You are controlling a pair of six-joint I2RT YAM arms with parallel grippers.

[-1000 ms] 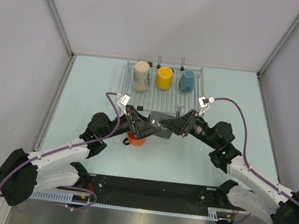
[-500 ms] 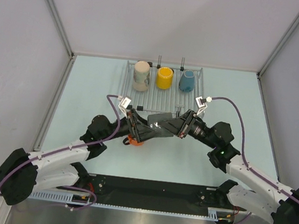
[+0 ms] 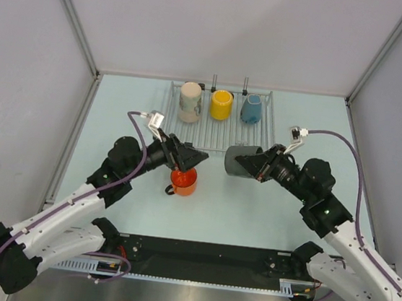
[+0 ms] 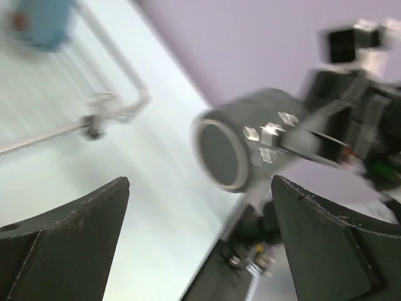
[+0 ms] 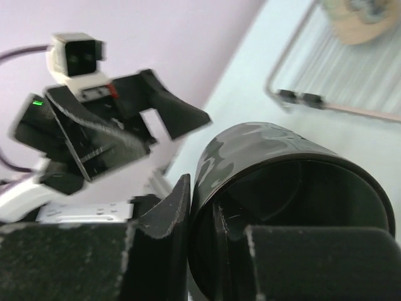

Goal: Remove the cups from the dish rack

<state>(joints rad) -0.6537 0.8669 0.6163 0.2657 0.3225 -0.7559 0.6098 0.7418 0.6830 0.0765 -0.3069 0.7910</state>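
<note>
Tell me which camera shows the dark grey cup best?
The top external view: the dark grey cup shows sharp and nearly whole, sideways in the right gripper. The left wrist view blurs it; the right wrist view crops it, close up.

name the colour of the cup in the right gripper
The cup in the right gripper is dark grey, clearest from the top external view.

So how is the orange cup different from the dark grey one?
The orange cup stands upright on the table; the dark grey cup is tipped on its side. Nothing grips the orange cup, while the right gripper pinches the dark grey cup's wall. Both are off the dish rack.
</note>
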